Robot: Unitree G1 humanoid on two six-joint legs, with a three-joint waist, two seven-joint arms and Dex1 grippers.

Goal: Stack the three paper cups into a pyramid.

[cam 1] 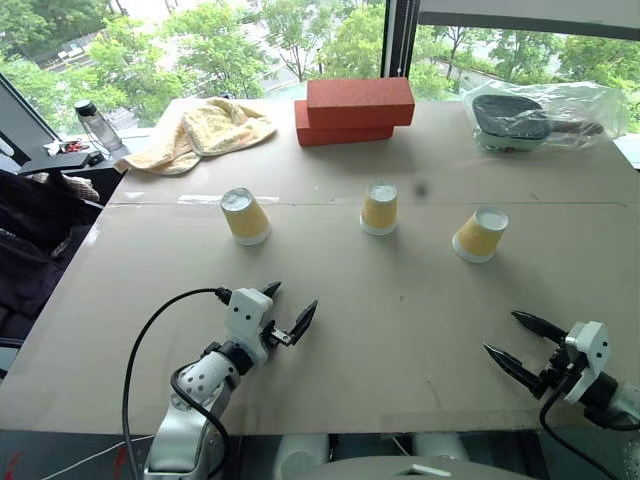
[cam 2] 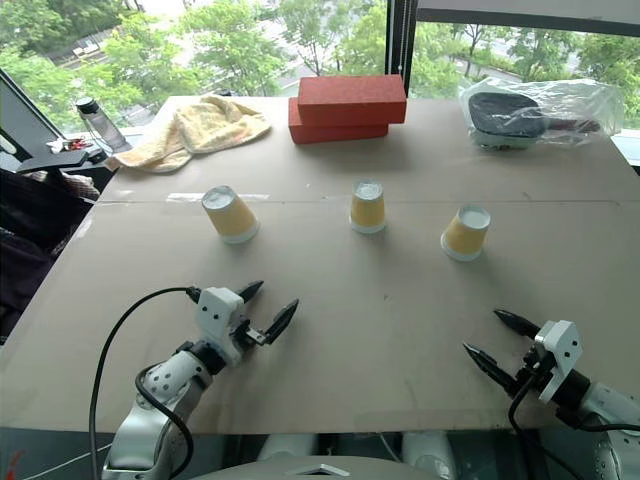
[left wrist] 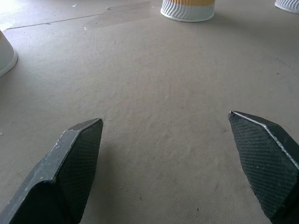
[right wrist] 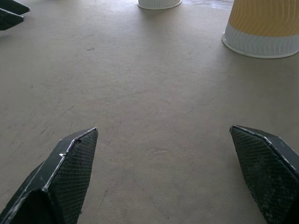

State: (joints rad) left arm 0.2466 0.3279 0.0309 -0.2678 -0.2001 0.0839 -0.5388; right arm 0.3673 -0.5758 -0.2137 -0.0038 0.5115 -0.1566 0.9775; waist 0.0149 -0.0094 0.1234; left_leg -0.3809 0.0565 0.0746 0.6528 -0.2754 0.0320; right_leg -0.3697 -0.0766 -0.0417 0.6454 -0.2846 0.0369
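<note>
Bricks, towel, bagged item behind three well-apart paper cups.

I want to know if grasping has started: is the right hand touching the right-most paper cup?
Apart. The left eye view shows bare table between the open right hand and the right-most paper cup.

Left gripper jaws spread wide over bare table, middle cup ahead, possibly another cup's edge alongside

Tan table — three upside-down paper cups, towel, red bricks, bagged item.
</note>
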